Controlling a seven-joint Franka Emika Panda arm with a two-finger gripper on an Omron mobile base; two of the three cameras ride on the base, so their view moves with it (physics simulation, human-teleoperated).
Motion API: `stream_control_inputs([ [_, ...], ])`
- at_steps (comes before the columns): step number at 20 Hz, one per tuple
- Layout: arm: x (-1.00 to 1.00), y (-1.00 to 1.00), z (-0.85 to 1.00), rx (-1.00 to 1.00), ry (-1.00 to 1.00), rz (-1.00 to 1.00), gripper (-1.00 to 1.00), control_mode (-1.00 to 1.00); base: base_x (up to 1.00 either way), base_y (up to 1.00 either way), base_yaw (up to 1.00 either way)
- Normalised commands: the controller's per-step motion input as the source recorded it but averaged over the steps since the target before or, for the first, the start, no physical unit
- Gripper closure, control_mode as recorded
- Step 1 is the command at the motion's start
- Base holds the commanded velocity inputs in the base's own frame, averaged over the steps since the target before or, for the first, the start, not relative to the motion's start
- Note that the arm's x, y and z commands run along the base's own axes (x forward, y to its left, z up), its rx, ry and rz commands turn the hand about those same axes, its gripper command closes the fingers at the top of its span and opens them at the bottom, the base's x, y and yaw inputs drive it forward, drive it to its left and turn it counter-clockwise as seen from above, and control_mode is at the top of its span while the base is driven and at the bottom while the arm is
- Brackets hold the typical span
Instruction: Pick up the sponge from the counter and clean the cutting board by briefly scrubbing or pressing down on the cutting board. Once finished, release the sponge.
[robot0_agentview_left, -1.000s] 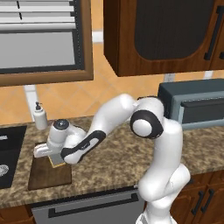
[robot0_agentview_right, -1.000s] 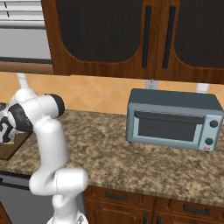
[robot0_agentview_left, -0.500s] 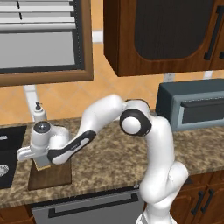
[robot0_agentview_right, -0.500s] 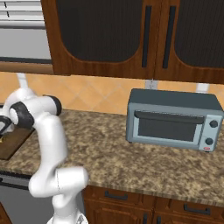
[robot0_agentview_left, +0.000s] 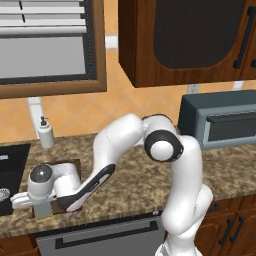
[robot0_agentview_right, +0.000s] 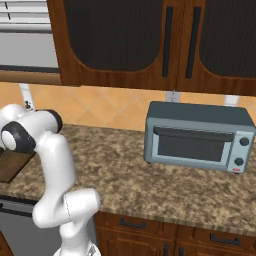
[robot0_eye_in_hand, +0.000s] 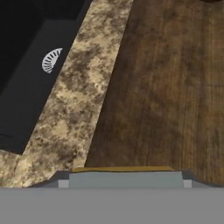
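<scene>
In the hand view the sponge (robot0_eye_in_hand: 124, 179) shows at the bottom, with a grey-blue face and a thin yellow edge. My gripper (robot0_eye_in_hand: 124, 181) is shut on it, a dark fingertip at each end. It is over the near-left part of the dark brown cutting board (robot0_eye_in_hand: 170, 87), which lies on the speckled counter (robot0_eye_in_hand: 74, 100). From the left base camera my hand (robot0_agentview_left: 42, 181) hangs low near the counter's (robot0_agentview_left: 130, 185) front edge and hides most of the board. A board corner (robot0_agentview_right: 11, 166) shows in the right base view.
The black sink (robot0_eye_in_hand: 30, 65), with its drain, lies just left of the board, also seen as a sink (robot0_agentview_left: 10, 170) beside my hand. A soap dispenser (robot0_agentview_left: 46, 134) stands at the back wall. A grey toaster oven (robot0_agentview_right: 197, 137) sits far to the right.
My hand has swept left and toward the counter's front edge across the board, with the arm stretching lower and further out. The sponge stays in the gripper.
</scene>
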Motion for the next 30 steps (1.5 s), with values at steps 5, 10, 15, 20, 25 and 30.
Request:
stream_control_inputs([
  [5,0.24,-0.33,0.00,0.01,0.00,0.00,1.00,-1.00,0.00,0.00,0.00],
  [10,0.54,-0.32,0.00,0.00,0.00,0.00,1.00,-1.00,0.00,0.00,0.00],
  [15,0.06,-0.59,0.00,-0.01,0.00,0.02,1.00,-1.00,0.00,0.00,0.00],
  [20,0.00,-0.79,-0.05,0.00,0.00,0.07,1.00,-1.00,0.00,0.00,0.00],
  [25,0.18,-0.83,-0.04,-0.01,0.00,0.11,1.00,-1.00,0.00,0.00,0.00],
  [30,0.73,-0.44,0.23,-0.13,0.00,0.12,1.00,-1.00,0.00,0.00,0.00],
])
